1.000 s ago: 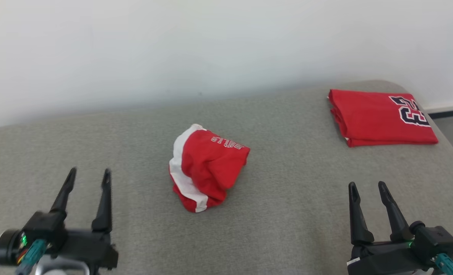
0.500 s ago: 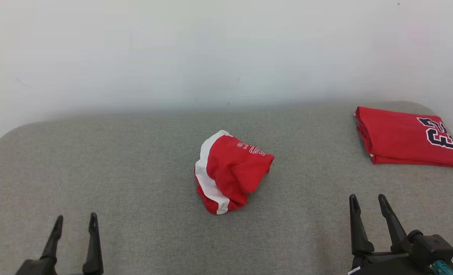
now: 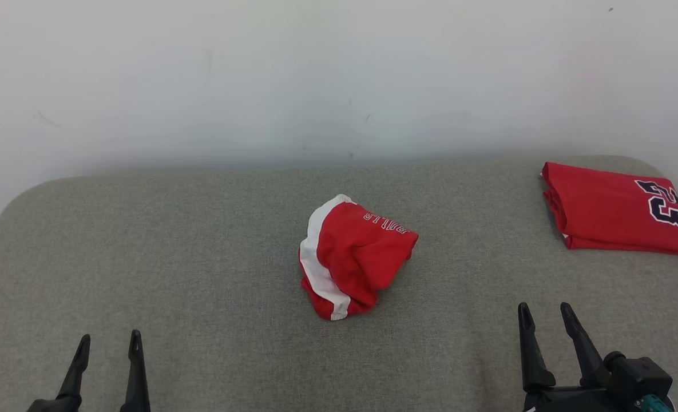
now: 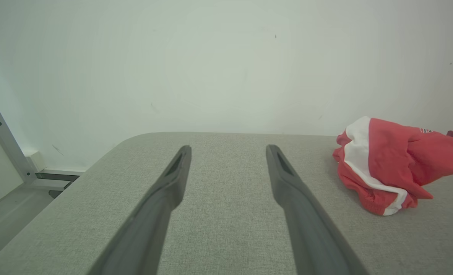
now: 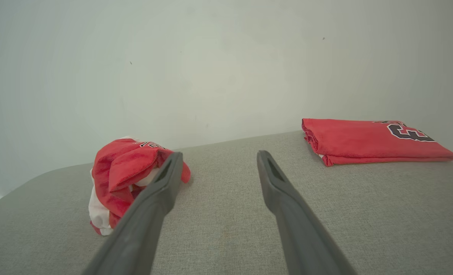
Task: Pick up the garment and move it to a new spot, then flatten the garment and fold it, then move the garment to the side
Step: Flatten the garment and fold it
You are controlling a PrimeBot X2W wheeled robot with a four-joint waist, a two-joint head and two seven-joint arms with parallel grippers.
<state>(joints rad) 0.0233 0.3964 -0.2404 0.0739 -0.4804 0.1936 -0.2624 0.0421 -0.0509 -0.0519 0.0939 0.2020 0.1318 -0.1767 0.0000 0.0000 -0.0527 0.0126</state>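
The left gripper (image 3: 110, 336) and right gripper (image 3: 543, 307) hang at the surface's (image 3: 201, 257) near edge, jaws wide, empty; the left seems drawn back. The garment (image 3: 353, 263) sits crumpled mid-surface, untouched: pickup not begun.

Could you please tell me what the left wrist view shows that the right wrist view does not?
Left wrist view adds the left gripper, its fingers apart, plus a metal post and floor at the left. Right wrist view adds the right gripper, fingers apart, and the black number on the folded jersey. Both share the crumpled garment, the grey fabric surface and the white wall.
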